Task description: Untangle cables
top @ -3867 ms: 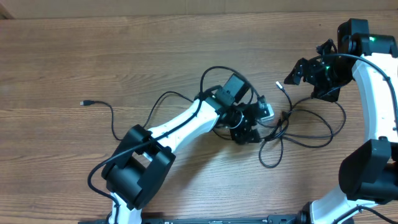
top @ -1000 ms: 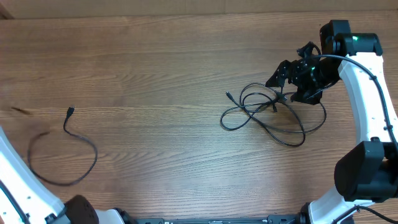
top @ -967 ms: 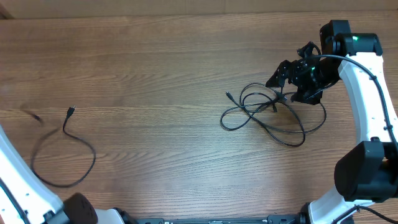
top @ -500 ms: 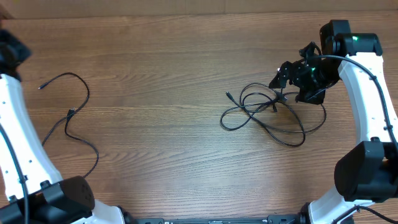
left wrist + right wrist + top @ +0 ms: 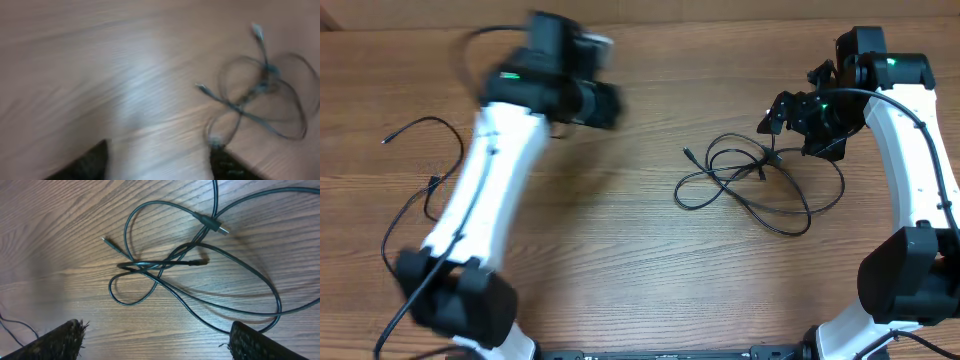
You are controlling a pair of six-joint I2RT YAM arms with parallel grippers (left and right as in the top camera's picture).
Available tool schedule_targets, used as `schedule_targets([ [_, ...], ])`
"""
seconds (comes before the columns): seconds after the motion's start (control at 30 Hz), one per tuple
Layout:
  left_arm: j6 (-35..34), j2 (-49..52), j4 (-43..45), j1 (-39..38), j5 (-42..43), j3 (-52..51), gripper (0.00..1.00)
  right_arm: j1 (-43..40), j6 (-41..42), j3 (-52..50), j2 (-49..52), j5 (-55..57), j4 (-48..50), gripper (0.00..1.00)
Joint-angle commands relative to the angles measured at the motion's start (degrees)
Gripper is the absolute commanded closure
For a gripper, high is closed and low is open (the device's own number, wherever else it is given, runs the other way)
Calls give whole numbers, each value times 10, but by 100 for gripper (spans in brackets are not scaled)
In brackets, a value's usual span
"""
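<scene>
At the far left of the worktop (image 5: pixel 620 250) one loose cable (image 5: pixel 432 184) lies on its own in an open curve, well apart from the others. That looks like the place for strands already freed, where they cannot catch on the rest.

The left tool (image 5: pixel 605 103) hangs above bare wood between that strand and the remaining cables. It is badly blurred. Its wrist camera shows two dark fingers standing apart with only wood between them, so it appears open and empty. It faces the tangle, probably to go for another strand.

Right of centre lies the knot of cables (image 5: pixel 757 172), several loops crossing one another with small plug tips sticking out at the left and top.

The right tool (image 5: pixel 782 112) hovers over the knot's upper right edge. Its fingers (image 5: pixel 65 340) are spread wide and grip nothing. It is likely placed there to pin or lift one loop while the other arm pulls.
</scene>
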Motion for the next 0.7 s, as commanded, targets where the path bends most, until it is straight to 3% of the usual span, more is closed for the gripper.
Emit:
schedule_targets([
  [0.0,98,59,41,-86,52,-25,16,-14,9,11,-2,6,5,7],
  [0.03,101,76,54,-104,52,-25,11,-18,8,11,-2,6,5,7],
  [0.13,117,120,90,-145,51,-25,9,-28,8,11,-2,6,5,7],
  [0.33,125,199,152,-194,21,-25,14,-34,5,11,-2,6,2,6],
  [0.67,125,243,136,-197,-40,-25,18,-34,1,11,-2,7,1,4],
])
